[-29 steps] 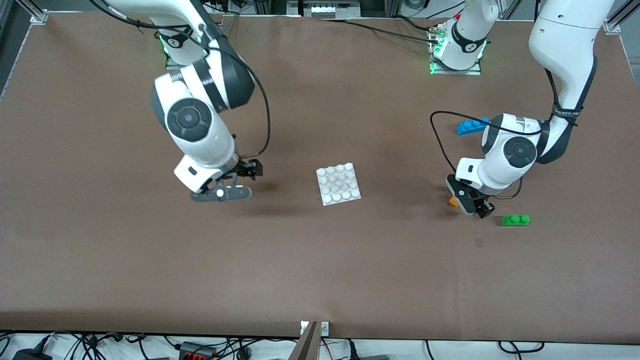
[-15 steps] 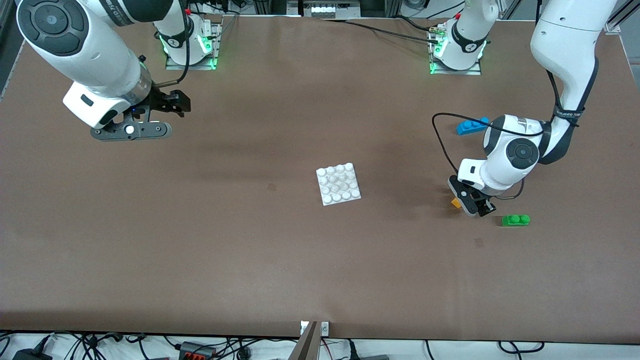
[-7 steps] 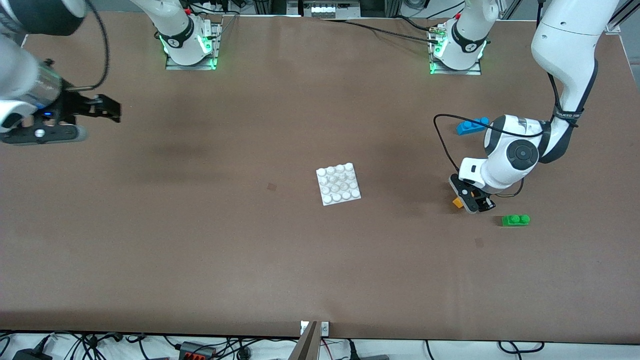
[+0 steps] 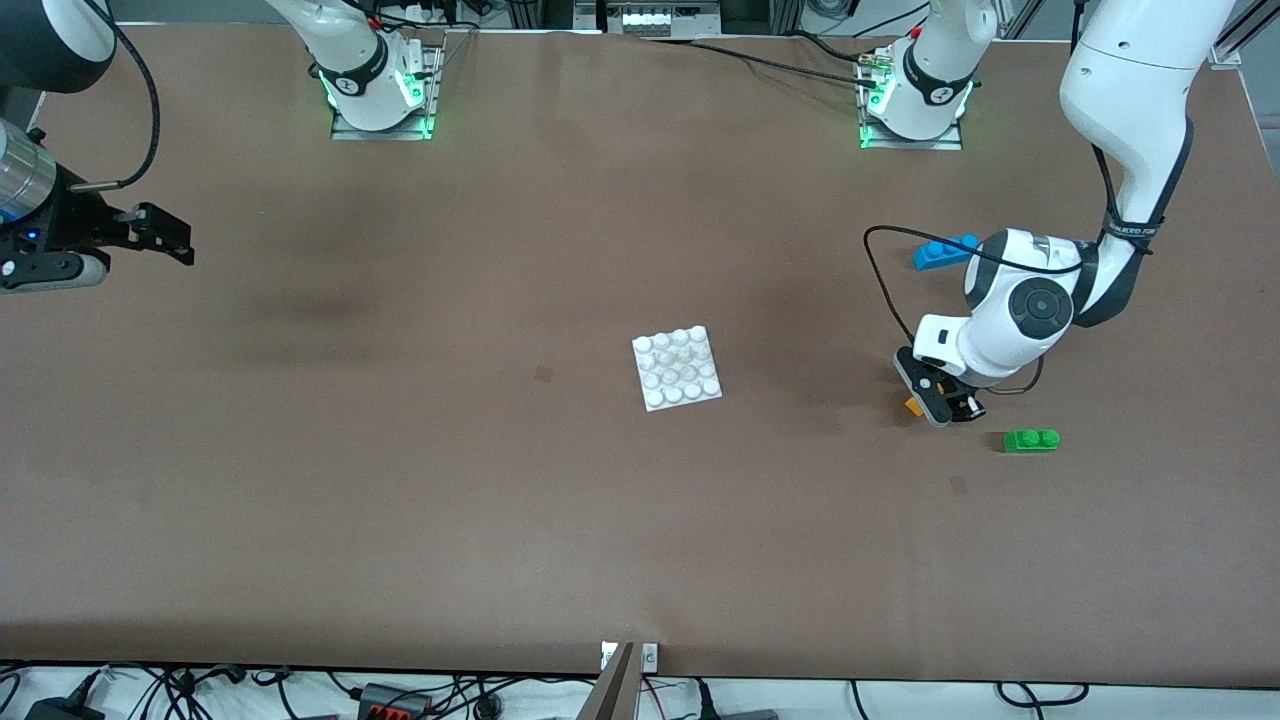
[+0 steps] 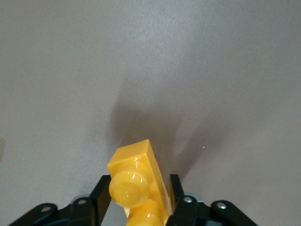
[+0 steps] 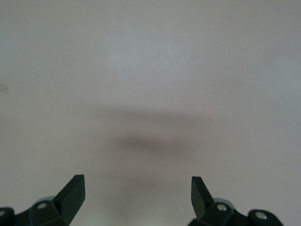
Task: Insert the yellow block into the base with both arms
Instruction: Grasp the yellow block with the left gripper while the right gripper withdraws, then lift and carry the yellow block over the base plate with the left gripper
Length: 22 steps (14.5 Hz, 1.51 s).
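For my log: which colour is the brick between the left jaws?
Yellow block, clearest in the left wrist view.

Yellow block mostly hidden under the left gripper in the front view, its lower stud cut off in the left wrist view, right gripper partly cut off, blue brick crossed only by the left arm's cable.

- We look down from high across the table, facing both bases.
- Our left wrist view sits close over the yellow block, also visible from the front.
- Our right wrist view faces bare tabletop.
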Motion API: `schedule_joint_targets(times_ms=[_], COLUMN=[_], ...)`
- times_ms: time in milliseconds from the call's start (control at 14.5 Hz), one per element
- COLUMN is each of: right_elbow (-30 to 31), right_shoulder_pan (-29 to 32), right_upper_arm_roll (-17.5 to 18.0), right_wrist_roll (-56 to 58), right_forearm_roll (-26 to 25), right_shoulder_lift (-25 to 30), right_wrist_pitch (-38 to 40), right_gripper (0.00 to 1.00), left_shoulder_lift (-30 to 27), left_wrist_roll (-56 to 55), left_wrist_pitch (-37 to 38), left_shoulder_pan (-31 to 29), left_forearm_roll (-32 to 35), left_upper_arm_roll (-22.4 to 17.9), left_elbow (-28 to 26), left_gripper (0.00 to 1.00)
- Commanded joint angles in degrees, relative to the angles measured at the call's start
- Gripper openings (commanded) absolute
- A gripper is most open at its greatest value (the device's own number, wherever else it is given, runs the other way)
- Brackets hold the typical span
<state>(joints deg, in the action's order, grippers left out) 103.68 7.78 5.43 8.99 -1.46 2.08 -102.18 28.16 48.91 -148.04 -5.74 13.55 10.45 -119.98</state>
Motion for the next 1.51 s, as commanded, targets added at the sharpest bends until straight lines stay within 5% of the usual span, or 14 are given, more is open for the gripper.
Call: schedule_joint_targets(times_ms=[0, 206, 756, 1169, 1444], right_elbow=[1.0, -2.7, -3.7, -3.7, -3.7], right_shoulder_pan=[1.8, 2.1, 2.2, 2.1, 2.1], right_upper_arm_roll=[0.6, -0.7, -1.6, -3.1, -3.1], right_wrist_roll=[0.6, 0.9, 0.3, 0.8, 0.7], right_forearm_roll=[1.8, 3.0, 4.6, 6.2, 6.3], right_shoulder_lift=[4.0, 1.6, 1.4, 1.1, 1.0], right_wrist_pitch=[-2.2, 2.1, 5.7, 6.1, 5.9], right_gripper=[1.00, 1.00, 1.00, 1.00, 1.00], left_shoulder_lift=[-1.3, -1.3, -2.7, -6.6, -6.2], left_wrist_roll=[0.4, 0.7, 1.9, 1.6, -2.7], left_wrist_pitch=[1.4, 1.8, 3.3, 11.9, 17.9], left_shoulder_pan=[-0.1, -0.1, -0.8, -1.2, 0.2], left_forearm_roll=[1.5, 1.5, 1.4, 0.2, -1.2], left_upper_arm_roll=[0.2, 0.2, 0.4, 6.0, 10.6], left_elbow=[0.0, 0.2, 0.3, 1.2, 7.0], left_gripper=[0.43, 0.25, 0.02, 0.01, 0.00])
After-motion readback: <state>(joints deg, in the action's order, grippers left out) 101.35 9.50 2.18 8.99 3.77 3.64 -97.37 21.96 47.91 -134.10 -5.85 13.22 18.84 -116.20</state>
